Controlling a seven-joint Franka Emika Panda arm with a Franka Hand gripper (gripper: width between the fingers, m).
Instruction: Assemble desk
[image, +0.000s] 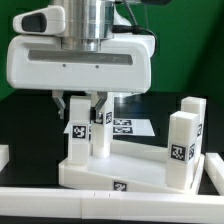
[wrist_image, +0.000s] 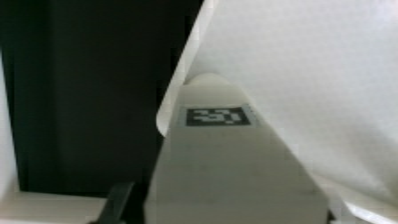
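Exterior view of a desk part-built. The large white plastic rectangular tabletop panel (image: 120, 172) is seen lying on the dark bench (image: 25, 125). Four white square tagged legs stand upright in it: two at about three o'clock (image: 182, 145) (image: 192, 115) and two at about nine o'clock (image: 78, 135), the outer of which is flanked by the fingers (image: 82, 104) of the arm. The fingers are set narrow about this leg; a firm hold cannot be told. Apparently all the legs are in place. The marker board (image: 130, 126) lies behind.
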